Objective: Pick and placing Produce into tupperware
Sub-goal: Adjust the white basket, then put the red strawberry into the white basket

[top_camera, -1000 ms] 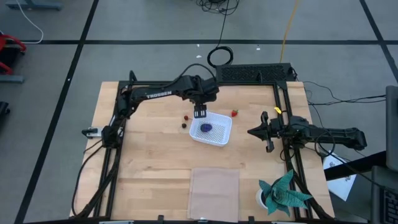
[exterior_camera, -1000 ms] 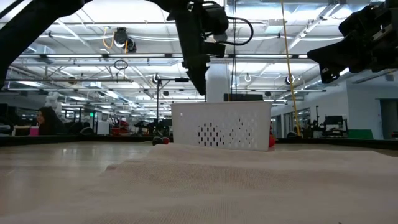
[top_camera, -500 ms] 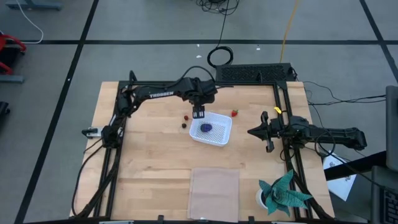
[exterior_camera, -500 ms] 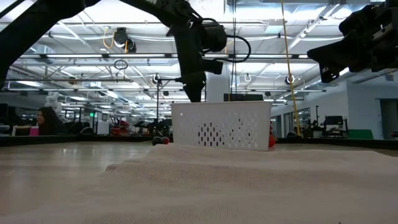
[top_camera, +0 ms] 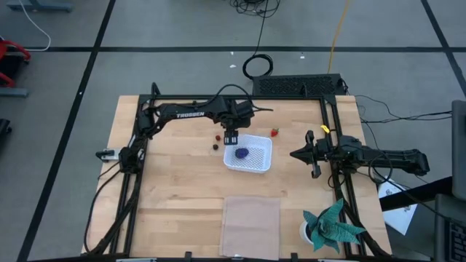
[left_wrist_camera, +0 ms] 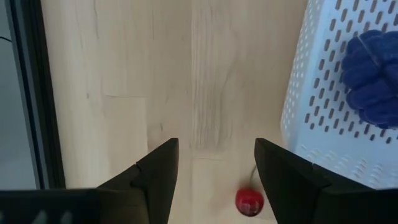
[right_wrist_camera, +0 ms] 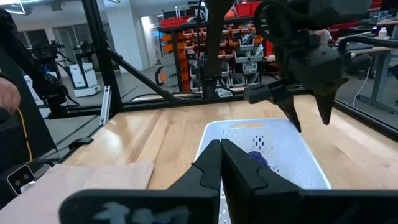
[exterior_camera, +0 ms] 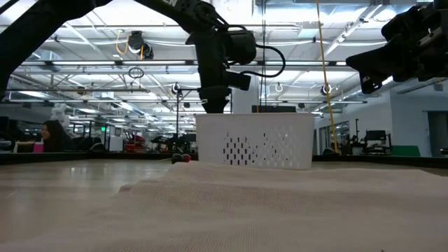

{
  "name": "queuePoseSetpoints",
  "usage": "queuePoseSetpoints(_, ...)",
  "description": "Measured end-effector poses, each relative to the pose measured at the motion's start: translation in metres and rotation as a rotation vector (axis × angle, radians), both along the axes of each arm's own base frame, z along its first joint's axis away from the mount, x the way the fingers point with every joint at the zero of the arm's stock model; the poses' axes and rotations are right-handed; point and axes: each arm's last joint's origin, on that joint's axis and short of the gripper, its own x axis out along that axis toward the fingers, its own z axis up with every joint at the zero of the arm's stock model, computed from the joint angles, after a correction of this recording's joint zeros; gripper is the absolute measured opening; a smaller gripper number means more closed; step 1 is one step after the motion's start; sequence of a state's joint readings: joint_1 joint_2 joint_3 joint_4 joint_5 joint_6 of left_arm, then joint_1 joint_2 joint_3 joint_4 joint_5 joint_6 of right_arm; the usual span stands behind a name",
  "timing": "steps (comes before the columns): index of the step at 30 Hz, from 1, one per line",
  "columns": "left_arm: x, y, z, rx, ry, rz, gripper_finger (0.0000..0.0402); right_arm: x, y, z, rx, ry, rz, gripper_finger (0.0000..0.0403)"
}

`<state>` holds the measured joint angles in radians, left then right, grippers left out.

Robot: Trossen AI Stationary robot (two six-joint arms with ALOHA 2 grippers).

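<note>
The left gripper (top_camera: 231, 137) hangs with its fingers spread and empty just outside the far left wall of the white tupperware (top_camera: 261, 164), over bare wood; the purple-blue bunch (top_camera: 242, 153) already lies inside the tupperware, near its middle. The left wrist view shows the relation that the coming move most likely turns on: a small red cherry-like berry (left_wrist_camera: 249, 201) with a thin stem lies on the table between the spread fingers (left_wrist_camera: 155, 177) and closer to the one nearer the tupperware wall (left_wrist_camera: 311, 106), so the gripper would need a short drop and perhaps a slight shift toward the tupperware to centre it; the stem runs from the berry away from the wrist, roughly in line with the fingers. In the high view two small berries (top_camera: 217, 141) sit just left of the tupperware, a red one and a darker one, and the strawberry (top_camera: 274, 132) lies just beyond the tupperware's far right corner. The left arm is plainly the nearer to the berries; the right gripper (top_camera: 314, 154) waits well to the right of the tupperware, its fingers pressed together. Against a second ago, the left gripper has mainly come down by the tupperware's far-left corner, shifting only slightly sideways; its spread is unchanged; the tupperware seems to have shifted slightly.
</note>
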<state>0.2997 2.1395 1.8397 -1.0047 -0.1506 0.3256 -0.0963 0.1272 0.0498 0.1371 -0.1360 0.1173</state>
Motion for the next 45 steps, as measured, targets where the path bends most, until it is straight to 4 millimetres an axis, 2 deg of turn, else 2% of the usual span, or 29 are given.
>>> queuePoseSetpoints(23, 0.002, -0.014, -0.001, -0.006, 0.02, -0.001, 0.0214, 0.0, 0.0, 0.0, -0.001, 0.0, 0.0, 0.0)
queuePoseSetpoints(36, 0.003, -0.023, 0.0, 0.003, 0.035, -0.057, 0.0214, 0.0, 0.0, 0.0, -0.002, 0.0, 0.0, 0.0)
queuePoseSetpoints(39, 0.001, -0.023, 0.01, 0.043, 0.015, -0.078, 0.0214, 0.0, 0.0, 0.0, -0.002, 0.0, 0.0, 0.0)
queuePoseSetpoints(45, -0.01, -0.026, 0.06, 0.092, -0.155, -0.069, 0.0214, 0.0, 0.0, 0.0, -0.002, -0.005, 0.0, 0.0)
